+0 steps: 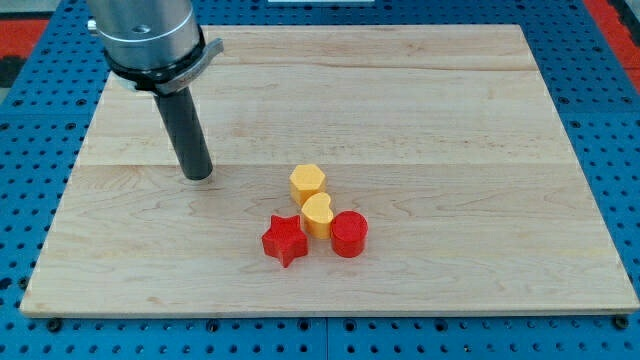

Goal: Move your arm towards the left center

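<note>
My tip rests on the wooden board in its left half, about mid-height. The dark rod rises from it to the grey arm body at the view's top left. Four blocks cluster to the right of and below the tip. A yellow hexagon block is nearest, about a hundred pixels to the tip's right. A yellow heart block sits just below it. A red star block and a red cylinder block flank the heart on its left and right. The tip touches no block.
The board lies on a blue perforated table that shows on all sides. A red patch shows at the view's top left corner.
</note>
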Robot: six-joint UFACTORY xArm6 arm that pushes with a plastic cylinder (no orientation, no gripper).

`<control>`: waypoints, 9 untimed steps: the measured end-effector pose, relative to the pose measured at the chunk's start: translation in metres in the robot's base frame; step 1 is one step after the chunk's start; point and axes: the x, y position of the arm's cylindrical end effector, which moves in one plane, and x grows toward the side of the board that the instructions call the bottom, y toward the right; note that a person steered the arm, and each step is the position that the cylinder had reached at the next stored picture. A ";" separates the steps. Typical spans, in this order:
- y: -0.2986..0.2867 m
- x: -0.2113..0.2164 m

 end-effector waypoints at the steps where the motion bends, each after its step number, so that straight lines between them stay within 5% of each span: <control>1: -0.017 0.000; 9: -0.097 0.000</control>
